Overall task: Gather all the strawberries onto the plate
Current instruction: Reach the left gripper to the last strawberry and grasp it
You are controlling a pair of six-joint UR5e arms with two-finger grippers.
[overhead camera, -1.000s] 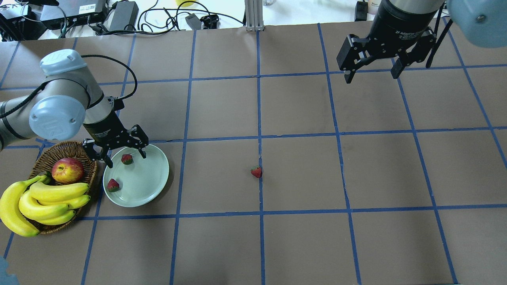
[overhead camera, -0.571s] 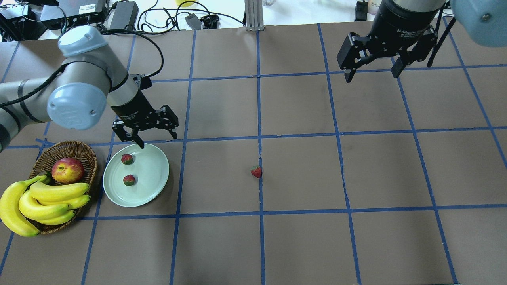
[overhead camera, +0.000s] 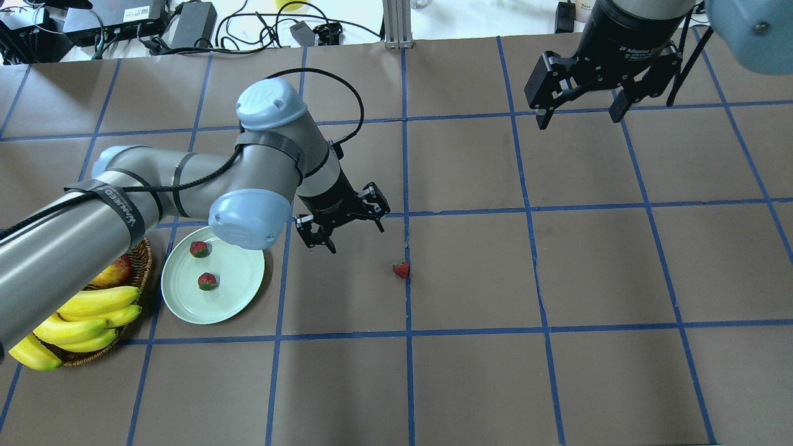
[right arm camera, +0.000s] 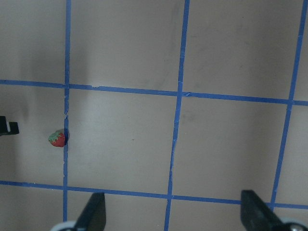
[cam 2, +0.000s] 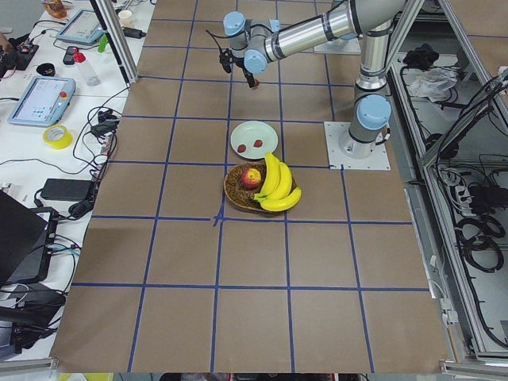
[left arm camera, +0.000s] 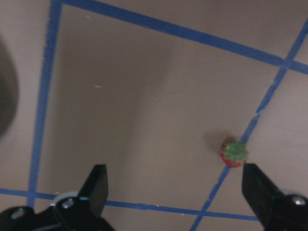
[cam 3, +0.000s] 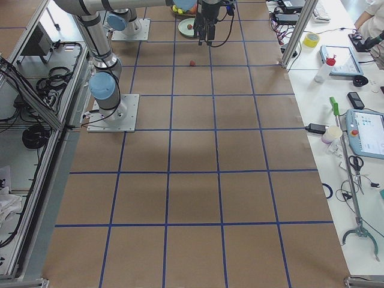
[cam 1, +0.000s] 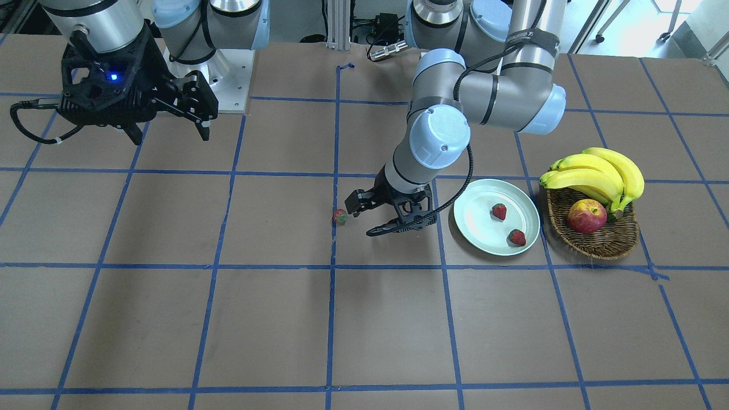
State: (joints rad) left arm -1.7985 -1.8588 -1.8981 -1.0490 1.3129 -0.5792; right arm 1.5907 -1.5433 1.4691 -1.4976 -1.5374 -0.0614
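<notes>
The table (overhead camera: 557, 279) is covered in brown paper (overhead camera: 619, 384), which blue tape (overhead camera: 406, 186) divides into a grid of large squares. On the robot's left side a pale green plate (overhead camera: 235, 297) lies flat on the paper over a tape line, with a brown wicker basket (cam 1: 603, 246) standing just beside it, nearer the table's end. One strawberry (overhead camera: 401, 269) lies directly on the paper near the middle of the table, well apart from the plate and touching a tape line.
</notes>
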